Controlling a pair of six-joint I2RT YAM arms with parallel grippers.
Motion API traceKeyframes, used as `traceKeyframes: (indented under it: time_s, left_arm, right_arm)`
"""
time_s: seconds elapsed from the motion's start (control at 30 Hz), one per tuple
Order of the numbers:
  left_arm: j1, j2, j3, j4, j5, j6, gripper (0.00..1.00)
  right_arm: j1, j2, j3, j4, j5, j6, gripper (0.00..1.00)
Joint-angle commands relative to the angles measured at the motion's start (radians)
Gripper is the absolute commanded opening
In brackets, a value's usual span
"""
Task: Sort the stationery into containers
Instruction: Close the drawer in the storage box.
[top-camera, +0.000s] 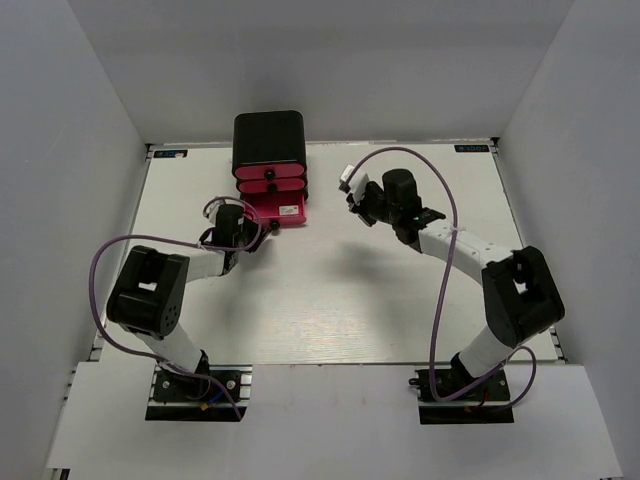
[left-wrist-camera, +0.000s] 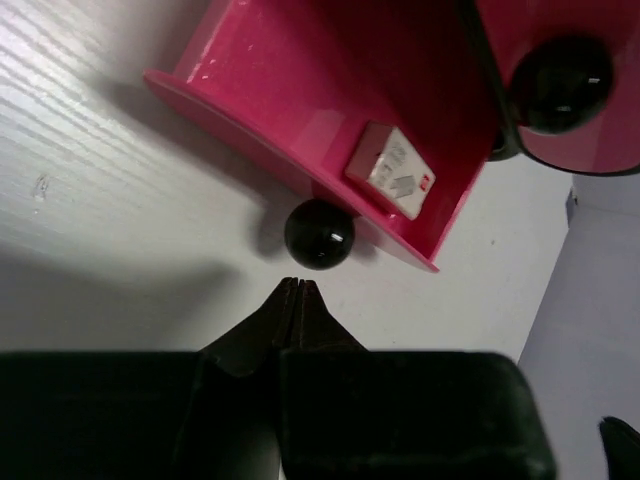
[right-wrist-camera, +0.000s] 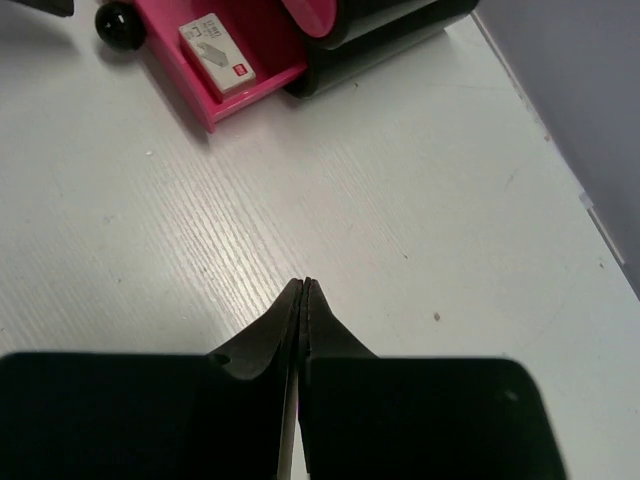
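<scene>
Table (top-camera: 350, 300) of white woodgrain sits between white walls (top-camera: 80, 120), left tool (left-wrist-camera: 298, 292) and right tool (right-wrist-camera: 303, 290) both closed, empty.

I can't read the print on the eraser (left-wrist-camera: 392, 170) in the open drawer (left-wrist-camera: 280, 70). That drawer runs off the top edge, and the cabinet (right-wrist-camera: 400, 25) behind it is cut off too.
</scene>
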Motion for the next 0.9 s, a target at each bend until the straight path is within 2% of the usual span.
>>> traceKeyframes:
  time_s: [0.0, 0.5, 0.6, 0.73, 0.87]
  left_arm:
    - [-0.003, 0.019, 0.043, -0.056, -0.006, -0.020, 0.11]
    - [-0.003, 0.168, 0.195, -0.150, -0.044, -0.048, 0.16]
    - [-0.003, 0.194, 0.219, -0.160, -0.044, -0.068, 0.22]
    - [-0.003, 0.212, 0.256, -0.180, -0.054, -0.068, 0.42]
    - [-0.003, 0.223, 0.282, -0.180, -0.063, -0.068, 0.49]
  right_arm:
    - [-0.032, -0.067, -0.003, 0.061, -0.014, 0.051, 0.00]
    - [-0.091, -0.038, 0.016, 0.044, -0.069, 0.081, 0.00]
    - [-0.098, -0.036, 0.015, 0.036, -0.075, 0.079, 0.00]
    - [-0.106, -0.038, 0.013, 0.031, -0.078, 0.078, 0.00]
    - [-0.114, -0.033, 0.009, 0.025, -0.084, 0.077, 0.00]
